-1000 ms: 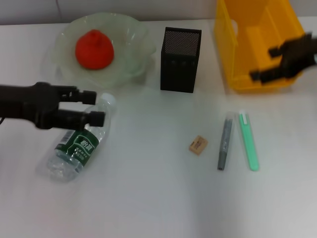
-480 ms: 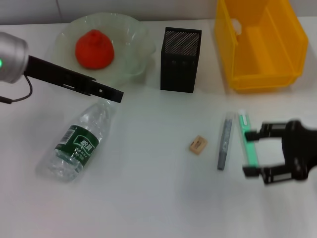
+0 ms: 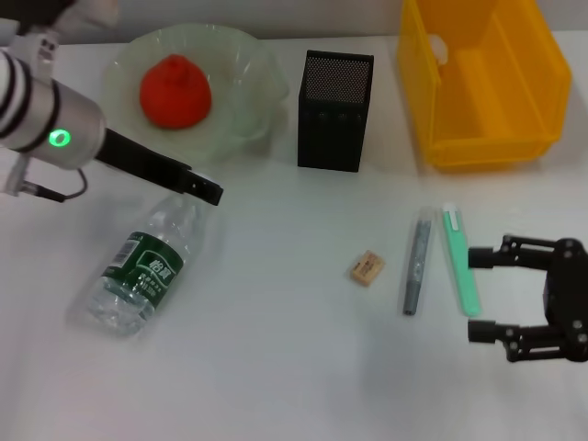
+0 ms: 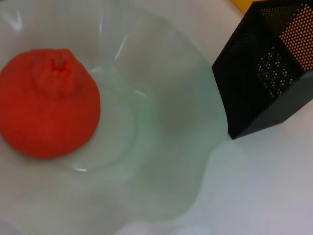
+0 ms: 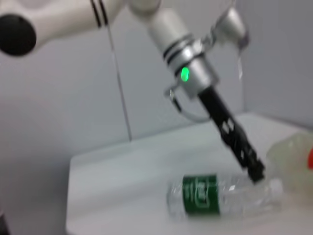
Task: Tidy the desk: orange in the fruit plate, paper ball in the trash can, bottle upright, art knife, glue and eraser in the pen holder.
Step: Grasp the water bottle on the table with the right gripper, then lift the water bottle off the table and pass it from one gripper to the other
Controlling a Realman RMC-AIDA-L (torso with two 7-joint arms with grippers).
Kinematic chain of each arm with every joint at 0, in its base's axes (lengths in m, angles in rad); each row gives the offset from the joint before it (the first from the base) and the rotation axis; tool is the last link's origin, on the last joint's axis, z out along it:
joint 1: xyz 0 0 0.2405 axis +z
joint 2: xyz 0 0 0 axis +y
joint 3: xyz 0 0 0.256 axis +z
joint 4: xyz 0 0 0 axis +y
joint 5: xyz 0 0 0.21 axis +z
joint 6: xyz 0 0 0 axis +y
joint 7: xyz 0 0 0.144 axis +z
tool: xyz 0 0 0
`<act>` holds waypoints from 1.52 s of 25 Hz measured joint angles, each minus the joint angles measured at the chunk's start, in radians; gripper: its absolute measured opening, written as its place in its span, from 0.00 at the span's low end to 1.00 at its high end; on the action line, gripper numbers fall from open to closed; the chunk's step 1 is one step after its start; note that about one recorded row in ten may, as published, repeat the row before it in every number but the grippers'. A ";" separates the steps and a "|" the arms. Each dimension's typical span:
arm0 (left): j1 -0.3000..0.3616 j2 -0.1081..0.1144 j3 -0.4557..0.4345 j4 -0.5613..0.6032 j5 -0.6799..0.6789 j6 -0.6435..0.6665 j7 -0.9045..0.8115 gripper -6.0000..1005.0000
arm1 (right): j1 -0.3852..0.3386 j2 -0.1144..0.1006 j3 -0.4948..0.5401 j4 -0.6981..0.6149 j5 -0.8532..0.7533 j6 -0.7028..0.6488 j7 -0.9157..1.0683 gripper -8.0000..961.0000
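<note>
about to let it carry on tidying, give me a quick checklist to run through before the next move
1. Orange in the fruit plate: ok.
2. Bottle upright: not ok, it lies on its side on the desk.
3. Left gripper placed for the bottle: ok, it sits at the cap end; whether its fingers are open, cannot tell.
4. Right gripper ready to pick: ok, open and empty, beside the green stick.
5. Eraser, grey stick and green stick in the pen holder: not ok, all lie on the desk.
6. Paper ball in the trash can: cannot tell, none is visible.
</note>
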 joint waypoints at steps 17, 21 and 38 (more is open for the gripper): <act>-0.035 -0.008 0.235 -0.102 0.090 -0.219 -0.059 0.72 | 0.022 -0.001 0.022 0.045 -0.004 -0.023 -0.038 0.85; -0.031 -0.008 0.258 -0.102 0.094 -0.235 -0.059 0.71 | 0.023 0.000 0.027 0.046 -0.002 -0.021 -0.035 0.85; 0.046 -0.007 0.349 0.009 0.116 -0.225 -0.052 0.53 | 0.029 -0.004 0.030 0.072 0.001 -0.018 -0.034 0.85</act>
